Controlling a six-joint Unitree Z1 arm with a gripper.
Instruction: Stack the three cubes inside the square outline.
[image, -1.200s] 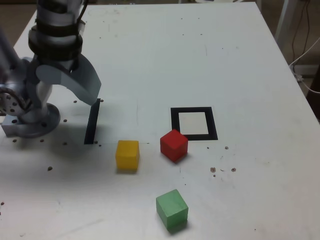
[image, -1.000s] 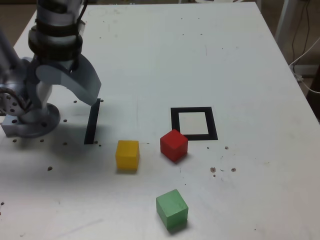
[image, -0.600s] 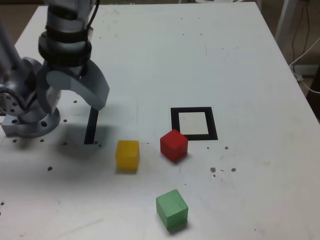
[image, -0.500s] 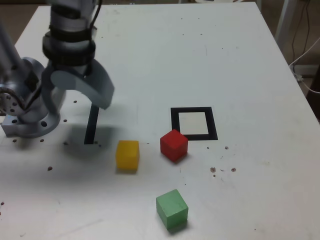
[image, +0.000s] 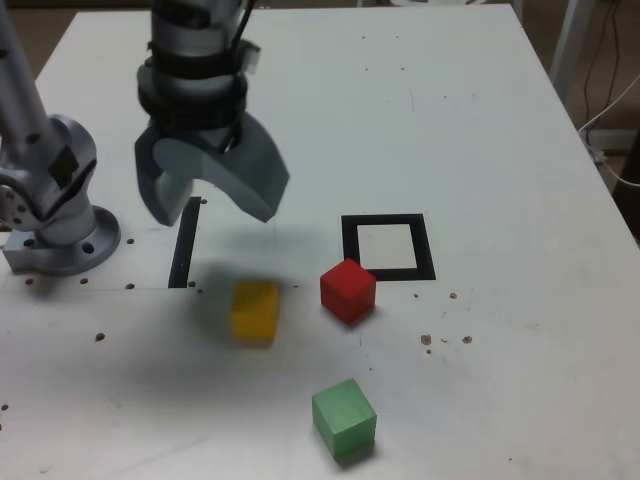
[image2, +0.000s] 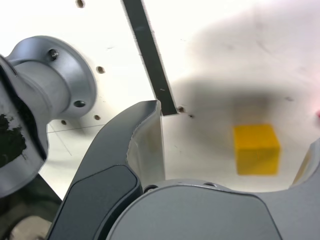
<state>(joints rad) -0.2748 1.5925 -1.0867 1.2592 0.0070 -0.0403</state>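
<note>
The yellow cube (image: 255, 310) lies on the white table just beyond the near end of the straight black strip. To its right in the exterior view, the red cube (image: 347, 290) sits turned, touching the near left corner of the square outline (image: 349, 245), whose white centre holds nothing. Nearest the front edge is the green cube (image: 344, 417). My gripper (image: 212, 213) hangs open and empty above the table, over the strip and behind the yellow cube. In the wrist view the yellow cube (image2: 256, 148) shows in shadow between my open fingers (image2: 147, 145).
The straight black strip (image: 183, 250) runs towards the front beside the arm's round metal base (image: 60, 235) at the exterior view's left; both also show in the wrist view, the strip (image2: 148, 55) and the base (image2: 55, 75). Cables hang off the table's right edge.
My gripper has swung from beside the arm's base towards the exterior view's right and now hangs nearer the yellow cube, its shadow falling on that cube. The cubes have not moved.
</note>
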